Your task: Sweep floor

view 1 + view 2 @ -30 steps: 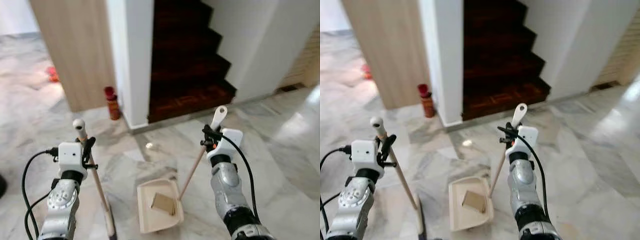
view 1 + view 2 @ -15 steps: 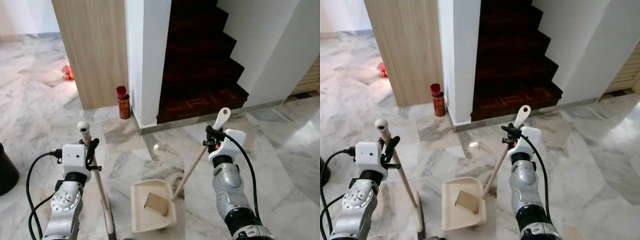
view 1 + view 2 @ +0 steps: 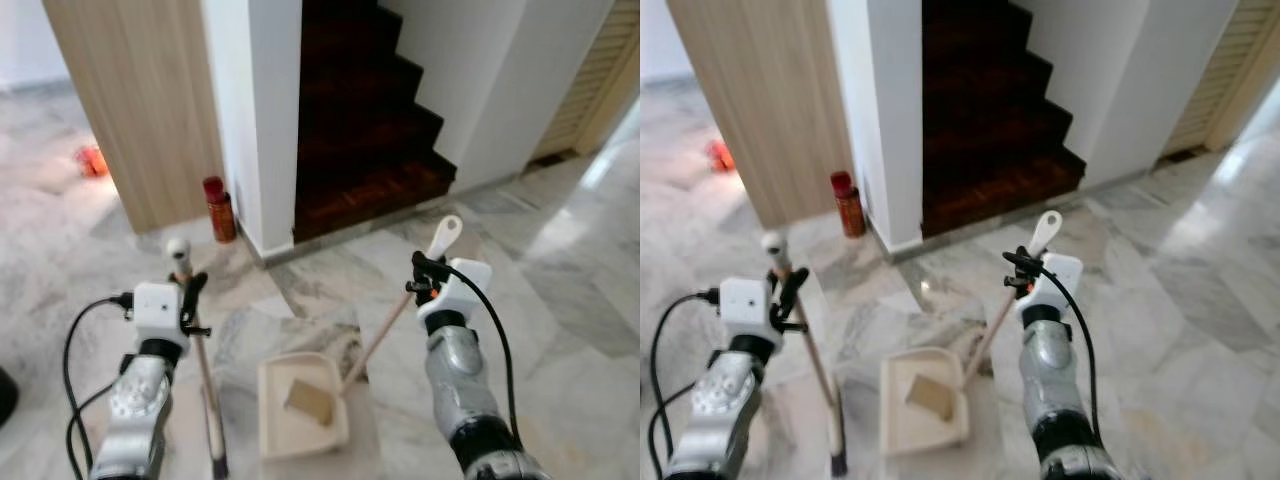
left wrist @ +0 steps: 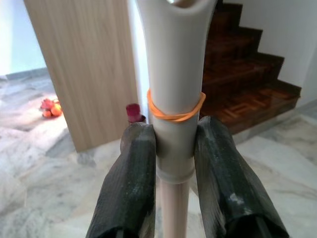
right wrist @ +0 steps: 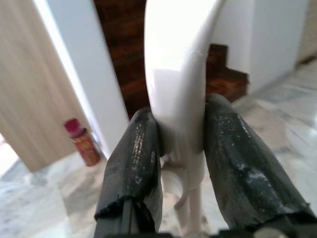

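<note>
Left hand (image 4: 173, 163) is clamped on the broom handle (image 3: 200, 345), both fingers (image 4: 133, 188) pressed against the grey grip just under an orange rubber band (image 4: 174, 111). The handle stands near upright, knob end above the hand, and runs down to the marble floor (image 3: 570, 300) on the robot's left; the broom head sits at the lower edge of the head views and is hard to make out.

Right hand (image 5: 181, 144) is closed around the dustpan handle (image 3: 395, 320), near its cream top end. That handle slants down and to the robot's left to the dustpan (image 3: 300, 410), which lies flat on the floor between the two arms. A tan, flat piece of cardboard (image 3: 310, 400) lies inside the pan, near its handle side.

Ahead: white pillar (image 3: 255, 110), wood-grain panel (image 3: 140, 100) to its left, dark wooden stairs (image 3: 365, 120) to its right. A red bottle (image 3: 218, 208) stands on the floor at the foot of the panel, just beside the pillar. Small red-orange object (image 3: 90, 160) further off on the left, too blurred to identify.
</note>
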You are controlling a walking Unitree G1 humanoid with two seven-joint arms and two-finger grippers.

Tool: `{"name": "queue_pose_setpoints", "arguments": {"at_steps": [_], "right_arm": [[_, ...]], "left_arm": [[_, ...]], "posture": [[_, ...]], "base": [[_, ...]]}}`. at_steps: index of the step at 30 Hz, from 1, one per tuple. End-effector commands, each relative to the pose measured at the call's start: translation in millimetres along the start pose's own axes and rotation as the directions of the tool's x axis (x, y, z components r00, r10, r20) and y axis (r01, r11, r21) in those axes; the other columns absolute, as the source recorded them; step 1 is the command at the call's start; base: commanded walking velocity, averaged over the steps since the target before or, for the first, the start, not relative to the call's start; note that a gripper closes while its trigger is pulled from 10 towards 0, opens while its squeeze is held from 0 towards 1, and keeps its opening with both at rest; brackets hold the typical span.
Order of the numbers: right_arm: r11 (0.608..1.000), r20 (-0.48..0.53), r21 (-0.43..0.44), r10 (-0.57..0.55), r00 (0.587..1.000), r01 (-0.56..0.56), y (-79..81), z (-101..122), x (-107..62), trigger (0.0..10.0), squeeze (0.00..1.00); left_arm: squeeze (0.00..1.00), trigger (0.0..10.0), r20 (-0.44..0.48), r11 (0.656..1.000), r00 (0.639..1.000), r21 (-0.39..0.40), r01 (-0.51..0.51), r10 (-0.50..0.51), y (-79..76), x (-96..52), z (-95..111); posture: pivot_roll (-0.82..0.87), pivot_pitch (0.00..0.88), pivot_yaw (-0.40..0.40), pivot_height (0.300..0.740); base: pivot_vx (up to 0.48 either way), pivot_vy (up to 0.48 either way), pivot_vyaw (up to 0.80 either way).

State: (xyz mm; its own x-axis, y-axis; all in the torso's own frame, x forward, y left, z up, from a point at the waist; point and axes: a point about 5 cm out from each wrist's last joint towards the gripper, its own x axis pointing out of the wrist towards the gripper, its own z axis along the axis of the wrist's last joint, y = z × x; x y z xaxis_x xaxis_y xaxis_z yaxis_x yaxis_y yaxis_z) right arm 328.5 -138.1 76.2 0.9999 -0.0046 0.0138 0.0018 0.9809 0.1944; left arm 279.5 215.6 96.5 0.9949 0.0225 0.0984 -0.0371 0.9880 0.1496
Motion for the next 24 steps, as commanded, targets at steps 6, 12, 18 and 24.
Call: {"name": "queue_pose_setpoints", "arguments": {"at_steps": [6,12,18,24], "right_arm": [[1.000,0.076,0.015,0.001,0.997,-0.002,-0.9,17.2,6.6,10.0,0.00],[1.000,0.078,0.021,0.018,0.997,-0.019,1.7,16.8,6.4,10.0,0.00],[0.999,0.073,0.046,0.020,0.997,-0.024,2.9,16.0,6.2,10.0,0.00],[0.998,0.077,0.035,0.046,0.996,-0.049,6.4,16.9,6.5,10.0,0.00]], "left_arm": [[0.00,10.0,0.038,1.000,0.999,-0.001,0.025,-0.025,-6.1,5.0,8.5],[0.00,10.0,0.040,1.000,0.999,0.003,0.027,-0.027,-5.0,6.2,9.4],[0.00,10.0,0.042,1.000,0.999,0.006,0.021,-0.021,-3.1,6.9,10.6],[0.00,10.0,0.042,1.000,0.999,0.008,0.022,-0.022,-2.3,6.2,10.9]], "posture": [[0.16,0.000,-0.048,0.740],[0.17,0.000,-0.048,0.740],[0.17,0.000,-0.046,0.740],[0.17,0.000,-0.043,0.740]], "base": [[0.000,0.317,0.00],[0.000,0.314,0.75],[0.000,0.306,0.35],[0.000,0.298,0.00]]}}
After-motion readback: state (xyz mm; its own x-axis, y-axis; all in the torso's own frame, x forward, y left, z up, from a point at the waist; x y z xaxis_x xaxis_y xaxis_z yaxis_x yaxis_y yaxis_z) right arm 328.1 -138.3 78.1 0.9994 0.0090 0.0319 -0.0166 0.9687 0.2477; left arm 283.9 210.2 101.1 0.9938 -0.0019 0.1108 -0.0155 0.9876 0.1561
